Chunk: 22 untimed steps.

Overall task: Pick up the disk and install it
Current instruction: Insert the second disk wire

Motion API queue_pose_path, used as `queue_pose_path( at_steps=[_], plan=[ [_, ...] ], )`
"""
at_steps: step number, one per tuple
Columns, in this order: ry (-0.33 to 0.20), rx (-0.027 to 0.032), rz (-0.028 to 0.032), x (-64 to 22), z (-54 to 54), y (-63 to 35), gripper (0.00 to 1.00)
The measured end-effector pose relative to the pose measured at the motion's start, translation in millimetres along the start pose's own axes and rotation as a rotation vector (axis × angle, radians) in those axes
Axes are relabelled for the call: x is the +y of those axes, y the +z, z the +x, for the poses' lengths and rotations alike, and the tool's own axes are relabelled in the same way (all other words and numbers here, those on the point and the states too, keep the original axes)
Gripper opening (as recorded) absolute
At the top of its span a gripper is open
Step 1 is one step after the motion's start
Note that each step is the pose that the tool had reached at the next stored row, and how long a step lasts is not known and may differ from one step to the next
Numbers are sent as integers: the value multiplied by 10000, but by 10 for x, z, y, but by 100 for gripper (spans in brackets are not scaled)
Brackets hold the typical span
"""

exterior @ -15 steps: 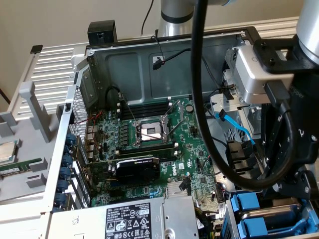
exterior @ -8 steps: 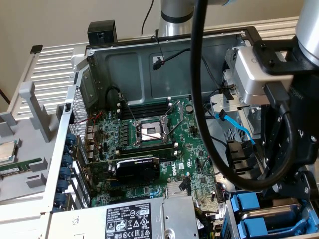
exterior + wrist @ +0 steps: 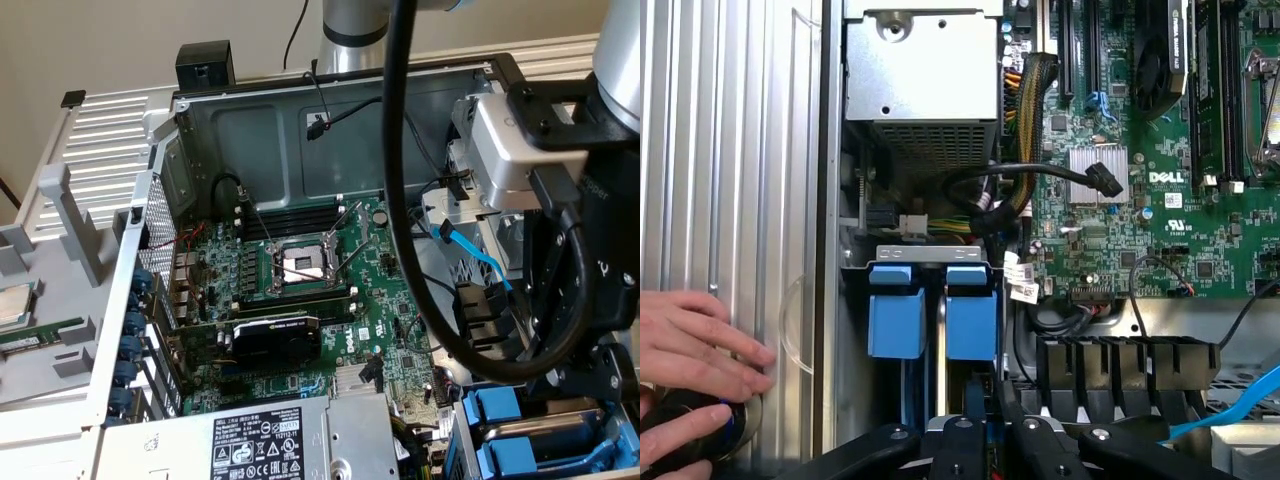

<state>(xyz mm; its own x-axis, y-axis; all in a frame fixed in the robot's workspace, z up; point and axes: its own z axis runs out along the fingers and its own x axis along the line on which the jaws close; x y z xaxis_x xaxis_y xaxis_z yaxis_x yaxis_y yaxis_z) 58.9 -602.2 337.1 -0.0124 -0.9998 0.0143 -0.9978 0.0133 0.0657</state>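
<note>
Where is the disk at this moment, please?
In the exterior view the disk sits in the drive bay at the lower right corner, below the pincer and right of the power-supply box.

From my station I see an open computer case (image 3: 190,150) spread out around the claw (image 3: 992,428). Closest to the claw is the drive bay with its blue caddies; to its side is a row of black connector blocks (image 3: 1130,362), with a light blue cable (image 3: 1230,405) running just beside them. Farther from the claw lies the green circuit board (image 3: 1160,230), carrying a small finned silver heat sink (image 3: 1098,172) and a black cable (image 3: 1030,172) looped across its edge. A grey metal power-supply box (image 3: 922,75) sits well apart from the claw, next to the board. On the far side of the board I make out an empty processor socket (image 3: 300,265) and a black graphics card (image 3: 275,338). A ribbed grey panel (image 3: 730,150) flanks the case.
</note>
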Motion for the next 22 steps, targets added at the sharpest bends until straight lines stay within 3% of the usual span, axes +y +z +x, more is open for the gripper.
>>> queue_pose_path(
  at_steps=[6, 8, 9, 11, 22],
  plan=[
    [-2, -5, 3, -1, -1, 2, 16],
    [-2, -6, 1, -1, 0, 3, 18],
    [-1, -4, 1, -1, 0, 2, 25],
    [0, 1, 0, 1, 0, -13, 25],
    [-1, 3, 1, -15, -19, -198, 25]
  ],
)
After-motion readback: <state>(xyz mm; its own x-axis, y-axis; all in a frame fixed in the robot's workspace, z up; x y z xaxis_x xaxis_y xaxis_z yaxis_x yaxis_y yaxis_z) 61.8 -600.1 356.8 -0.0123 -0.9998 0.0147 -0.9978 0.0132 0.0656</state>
